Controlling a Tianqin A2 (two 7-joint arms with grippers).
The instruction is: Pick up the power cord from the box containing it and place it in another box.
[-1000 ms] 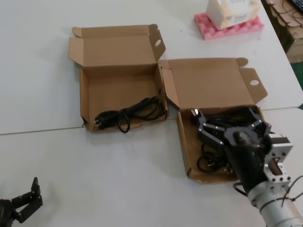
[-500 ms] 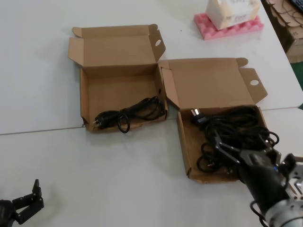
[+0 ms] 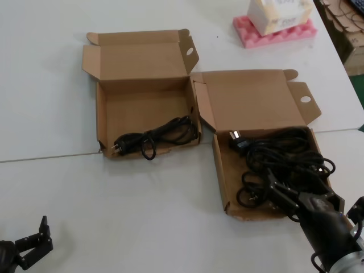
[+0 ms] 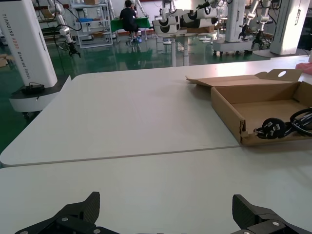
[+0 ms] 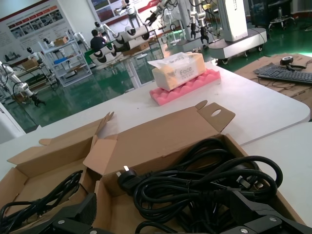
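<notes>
The power cord (image 3: 156, 135), a thin black looped cable with a plug, lies along the front of the far-left open box (image 3: 101, 114). It also shows in the left wrist view (image 4: 273, 127) and the right wrist view (image 5: 44, 200). The other open box (image 3: 219, 170), with a ragged front rim, holds a bulky mass of black cables (image 3: 278, 153). My right gripper (image 3: 304, 196) is open and empty over the near end of that box, just above the cables (image 5: 195, 180). My left gripper (image 3: 37, 242) is open and empty, parked at the near left of the table.
A tissue box (image 3: 278, 11) sits on pink foam (image 3: 273, 31) at the far right. Flat cardboard pieces (image 3: 341, 23) lie beyond the table's right edge. A seam (image 3: 45, 158) runs across the white table in front of the left box.
My right gripper has drawn back from over the middle of the right box toward its near end, open and empty, uncovering the cable mass. The left arm has barely moved.
</notes>
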